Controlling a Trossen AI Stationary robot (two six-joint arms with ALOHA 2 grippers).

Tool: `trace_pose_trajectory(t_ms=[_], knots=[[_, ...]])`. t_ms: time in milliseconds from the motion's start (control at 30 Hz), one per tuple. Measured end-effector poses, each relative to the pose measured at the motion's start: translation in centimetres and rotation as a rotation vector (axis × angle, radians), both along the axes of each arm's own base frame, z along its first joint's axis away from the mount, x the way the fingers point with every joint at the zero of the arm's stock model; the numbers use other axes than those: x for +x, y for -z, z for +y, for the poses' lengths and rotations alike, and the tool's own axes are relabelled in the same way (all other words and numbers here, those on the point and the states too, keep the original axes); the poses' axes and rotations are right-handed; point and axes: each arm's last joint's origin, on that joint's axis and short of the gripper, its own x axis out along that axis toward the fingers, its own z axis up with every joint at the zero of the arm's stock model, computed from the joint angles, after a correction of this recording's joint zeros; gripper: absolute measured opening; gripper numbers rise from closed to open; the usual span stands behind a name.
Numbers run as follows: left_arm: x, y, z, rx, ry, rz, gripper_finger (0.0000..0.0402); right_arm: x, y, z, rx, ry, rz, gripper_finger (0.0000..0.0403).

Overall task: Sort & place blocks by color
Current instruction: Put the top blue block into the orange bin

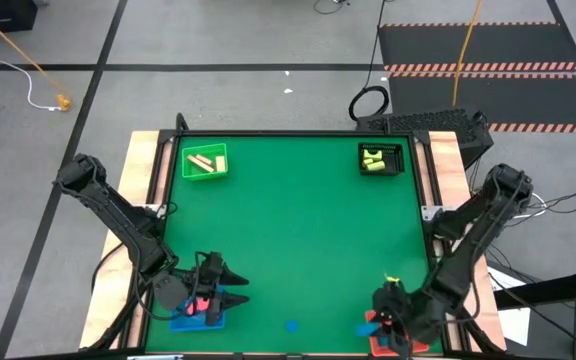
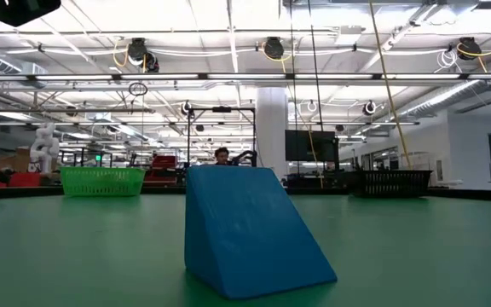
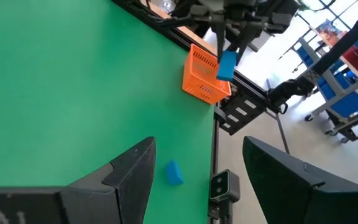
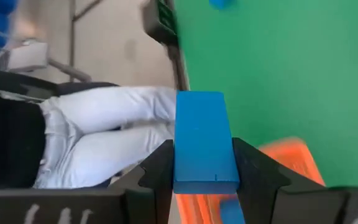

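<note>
Gripping a blue rectangular wooden bar, right claw hangs over the orange mesh tray at near right corner. Left claw spread wide, empty, above blue tray. Green felt surface; small blue wedge block loose near front edge.

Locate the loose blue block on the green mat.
The blue block lies on the mat's near edge in the high view, between the left gripper and right gripper.

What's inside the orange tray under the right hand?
The right hand, shut on a blue bar, hangs over the orange tray. One blue piece shows inside, near the rim; the bar and hand cover the rest.
</note>
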Motion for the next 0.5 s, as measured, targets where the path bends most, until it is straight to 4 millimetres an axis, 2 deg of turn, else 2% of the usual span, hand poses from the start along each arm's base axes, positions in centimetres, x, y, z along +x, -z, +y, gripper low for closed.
trace_pose_trajectory(t_ms=[200, 500], knots=[[0.0, 0.0, 0.0, 0.015, -0.007, -0.005, 0.0241, -2.3, 0.9, 0.2, 0.008, 0.116, 0.181, 0.0120], [0.0, 0.0, 0.0, 0.012, -0.009, -0.005, 0.0241, -2.7, 1.0, 0.4, 0.043, 0.127, 0.252, 0.0139]])
